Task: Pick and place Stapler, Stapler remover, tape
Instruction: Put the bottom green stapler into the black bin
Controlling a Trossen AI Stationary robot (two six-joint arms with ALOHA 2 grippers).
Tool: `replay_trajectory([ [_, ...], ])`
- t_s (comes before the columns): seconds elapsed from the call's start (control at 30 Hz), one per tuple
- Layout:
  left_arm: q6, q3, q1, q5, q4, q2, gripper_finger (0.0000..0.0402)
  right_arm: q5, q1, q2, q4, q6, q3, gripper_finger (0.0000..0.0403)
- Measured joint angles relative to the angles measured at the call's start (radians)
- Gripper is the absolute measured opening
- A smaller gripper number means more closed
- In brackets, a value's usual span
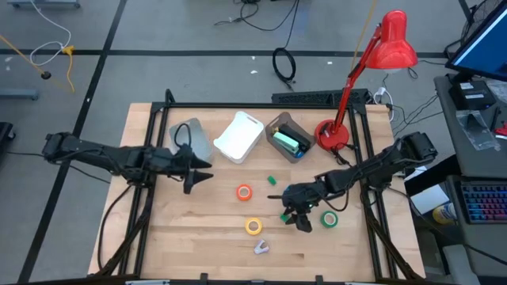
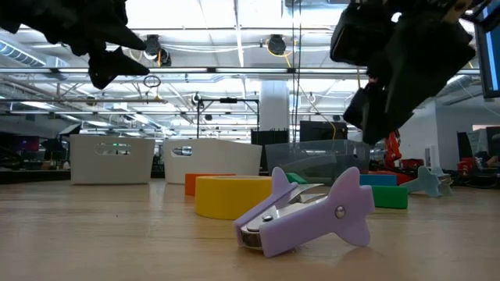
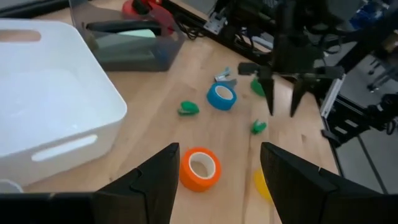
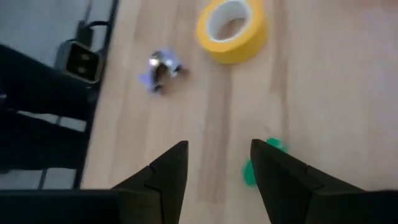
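While your right gripper point(image 1: 299, 222) hung over the front of the table point(image 1: 158, 229), its jaws stood apart and held nothing, probably lining up on the small green piece point(image 4: 258, 163) just below. The yellow tape point(image 1: 253, 226) and purple staple remover point(image 1: 261, 248) lay nearby. Your left gripper point(image 1: 200, 177) waited, jaws wide and empty, facing the orange tape point(image 1: 244, 191).

From overhead, my right arm hides the blue tape roll point(image 3: 221, 97); the bin's point(image 1: 289, 136) contents are too small to identify.
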Motion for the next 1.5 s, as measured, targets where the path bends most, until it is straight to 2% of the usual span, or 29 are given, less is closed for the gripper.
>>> replay_trajectory([
  [0.13,-0.002,-0.018,-0.022,-0.006,0.000,-0.018,0.0228,0.046,-0.001,0.001,-0.017,0.023,-0.001,0.0171],
  [0.63,0.039,-0.020,-0.028,-0.008,-0.007,-0.018,0.0228,0.118,-0.007,0.020,-0.034,0.110,-0.002,0.0171],
  [1.1,0.051,-0.020,-0.027,-0.007,-0.037,-0.018,0.0228,0.017,0.002,0.157,0.035,0.210,0.002,0.0171],
  [1.5,0.059,-0.020,-0.027,-0.007,-0.054,-0.018,0.0228,0.055,0.003,0.166,0.028,0.213,0.003,0.0170],
])
